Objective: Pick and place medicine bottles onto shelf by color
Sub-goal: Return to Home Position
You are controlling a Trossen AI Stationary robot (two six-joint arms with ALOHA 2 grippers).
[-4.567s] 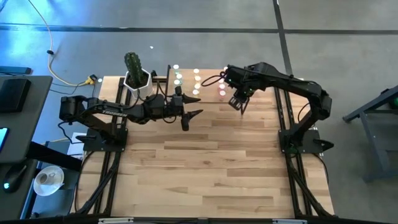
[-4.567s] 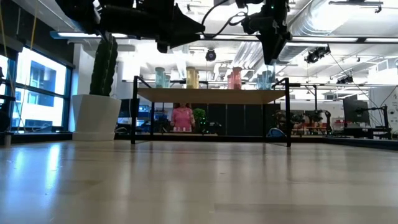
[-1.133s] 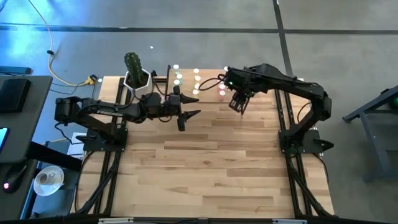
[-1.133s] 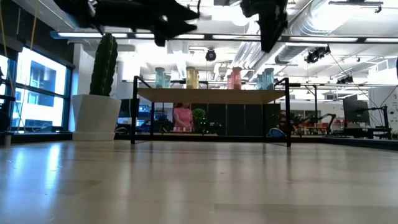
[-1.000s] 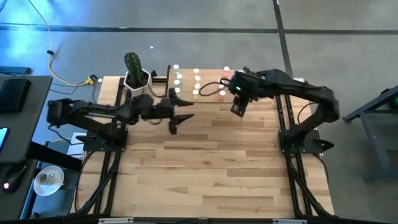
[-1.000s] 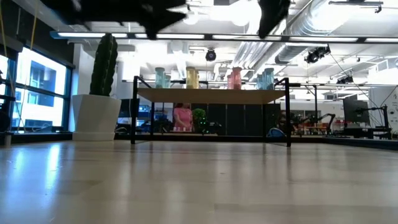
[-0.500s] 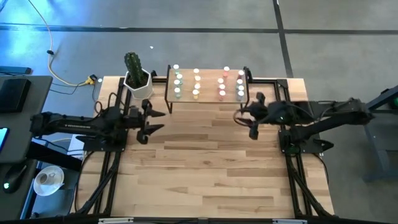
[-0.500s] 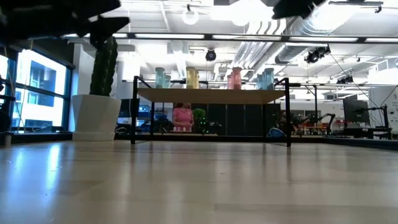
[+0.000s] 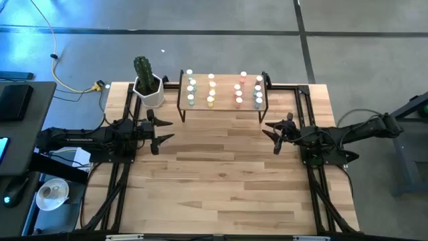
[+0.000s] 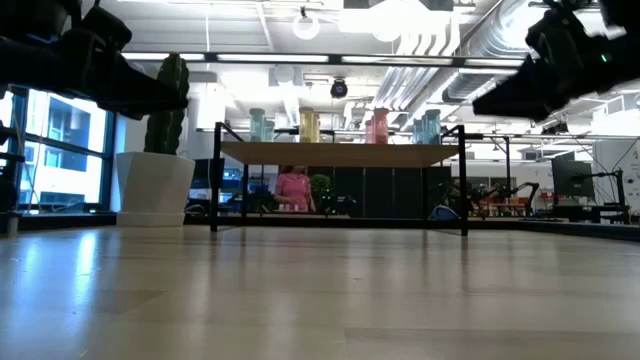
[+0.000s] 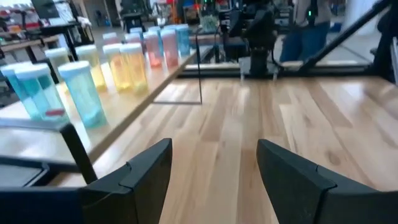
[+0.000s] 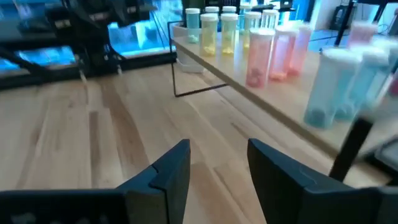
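The light-wood shelf point(image 9: 225, 90) stands on thin black legs at the table's far middle. On it the medicine bottles point(image 9: 211, 90) stand upright on their bases in four rows by colour: teal point(image 11: 81, 93), yellow point(image 11: 127, 65), pink point(image 12: 264, 56) and pale blue point(image 12: 339, 84). My left gripper point(image 9: 160, 130) hangs open well above the table near its left edge, pointing about level toward the right. My right gripper point(image 9: 273, 136) is open near the right edge and points left. Both stand nearer than the shelf, with nothing between their fingers.
A white pot with a cactus point(image 9: 147, 87) stands at the far left, beside the shelf. The wooden tabletop point(image 9: 221, 174) stretches bare between the two grippers and toward the near edge. In the low view, a room with desks lies beyond the shelf point(image 10: 340, 153).
Both arms have drawn back from the shelf and sunk. My left gripper went toward the table's left edge. My right gripper went toward the right edge and tipped from pointing down to nearly level. The bottles stayed in place on the shelf.
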